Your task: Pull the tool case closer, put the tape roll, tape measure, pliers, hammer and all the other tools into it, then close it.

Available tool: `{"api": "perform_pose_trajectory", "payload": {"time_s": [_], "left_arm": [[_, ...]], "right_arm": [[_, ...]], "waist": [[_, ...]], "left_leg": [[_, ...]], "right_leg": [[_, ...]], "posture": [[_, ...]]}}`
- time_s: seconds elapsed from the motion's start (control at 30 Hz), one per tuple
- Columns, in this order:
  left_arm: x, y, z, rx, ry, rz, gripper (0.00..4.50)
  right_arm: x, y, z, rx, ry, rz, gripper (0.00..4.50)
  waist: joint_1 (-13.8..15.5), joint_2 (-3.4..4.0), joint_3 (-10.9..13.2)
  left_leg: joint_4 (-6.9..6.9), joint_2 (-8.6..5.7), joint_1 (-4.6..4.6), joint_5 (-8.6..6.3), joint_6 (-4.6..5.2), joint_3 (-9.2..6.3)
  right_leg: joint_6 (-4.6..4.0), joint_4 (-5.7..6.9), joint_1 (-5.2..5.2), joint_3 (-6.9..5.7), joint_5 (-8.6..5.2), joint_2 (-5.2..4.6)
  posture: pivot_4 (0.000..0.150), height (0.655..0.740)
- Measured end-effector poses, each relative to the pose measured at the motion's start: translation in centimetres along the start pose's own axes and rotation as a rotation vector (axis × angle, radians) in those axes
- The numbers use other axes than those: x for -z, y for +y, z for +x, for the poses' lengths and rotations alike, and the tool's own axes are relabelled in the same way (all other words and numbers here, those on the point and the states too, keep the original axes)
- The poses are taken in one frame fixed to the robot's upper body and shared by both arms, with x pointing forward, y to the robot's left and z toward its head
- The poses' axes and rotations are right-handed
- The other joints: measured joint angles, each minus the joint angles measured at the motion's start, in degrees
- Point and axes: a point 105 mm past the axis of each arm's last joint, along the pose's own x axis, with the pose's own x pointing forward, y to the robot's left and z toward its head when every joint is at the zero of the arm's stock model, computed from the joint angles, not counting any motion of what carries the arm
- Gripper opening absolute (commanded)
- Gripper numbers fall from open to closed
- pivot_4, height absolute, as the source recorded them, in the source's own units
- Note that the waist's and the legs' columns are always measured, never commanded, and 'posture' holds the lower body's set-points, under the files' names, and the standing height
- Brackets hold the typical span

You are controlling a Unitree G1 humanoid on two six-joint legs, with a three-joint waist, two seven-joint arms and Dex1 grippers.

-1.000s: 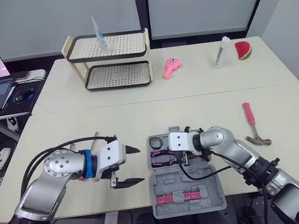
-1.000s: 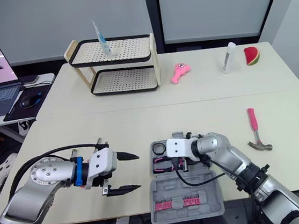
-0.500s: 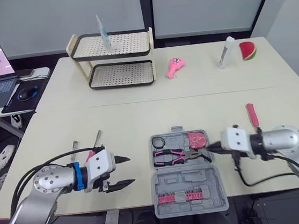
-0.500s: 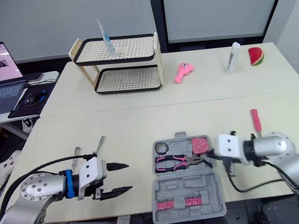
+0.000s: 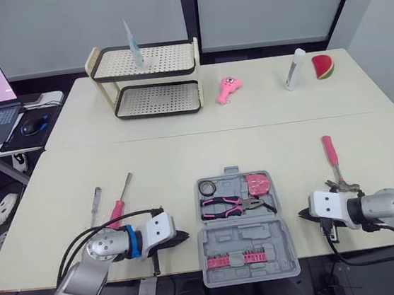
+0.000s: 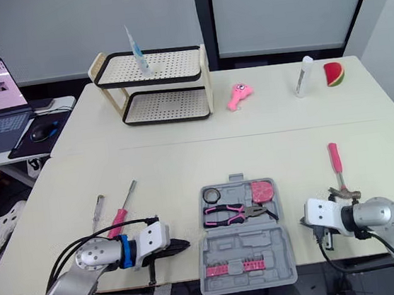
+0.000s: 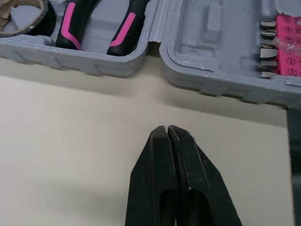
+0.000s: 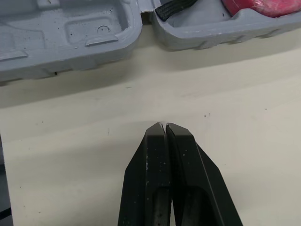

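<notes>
A: Why does the tool case (image 5: 243,238) sit open at the table's near edge?

B: It lies between the two arms there, so either can likely reach it. The tape roll (image 5: 207,187), pliers (image 5: 228,206) and pink tape measure (image 5: 258,182) lie in its far half, and the lid half nearest the robot holds a pink bit strip (image 5: 231,260).

A: And the pincers?

B: The left gripper (image 7: 168,128) is pressed together on nothing, low beside the case's left wall. The right gripper (image 8: 164,125) is the same on the other side, empty and apart from the case.

A: What remains?

B: The hammer (image 5: 334,164) lies on the table near the right gripper, so that arm suits it. The pink-handled screwdriver (image 5: 120,202) lies to the left, with a slim tool (image 5: 95,205) beside it, probably a second screwdriver, though it is too small to be sure.
</notes>
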Motion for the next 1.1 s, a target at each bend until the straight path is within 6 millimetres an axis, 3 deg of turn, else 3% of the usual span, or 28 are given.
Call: {"api": "perform_pose_trajectory", "payload": {"time_s": [0.4,0.77,1.1], "left_arm": [[-1.6,1.0,2.7,-0.001,-0.039,0.06,0.01],[-2.4,1.3,4.1,0.008,-0.057,0.088,0.01],[-3.0,3.1,4.8,-0.001,-0.043,0.109,0.01]], "right_arm": [[-2.1,0.2,2.6,-0.032,-0.08,-0.027,0.0],[-2.2,0.2,2.7,-0.036,-0.075,-0.013,0.0],[-2.0,-0.4,2.8,-0.014,-0.064,0.013,0.0]], "waist": [[0.21,0.03,-0.09],[0.35,0.07,-0.14],[0.35,0.06,-0.14]], "left_leg": [[0.05,-0.04,0.03,0.0,-0.01,-0.02],[0.06,-0.05,0.16,0.0,-0.01,-0.05],[0.03,-0.06,0.51,0.0,0.0,-0.06]], "right_leg": [[0.0,-0.02,0.08,-0.04,0.0,-0.03],[0.0,-0.04,0.24,-0.06,0.0,-0.04],[0.01,-0.1,0.57,-0.08,0.0,-0.03]], "posture": [[0.15,0.729],[0.15,0.729],[0.15,0.729]]}}
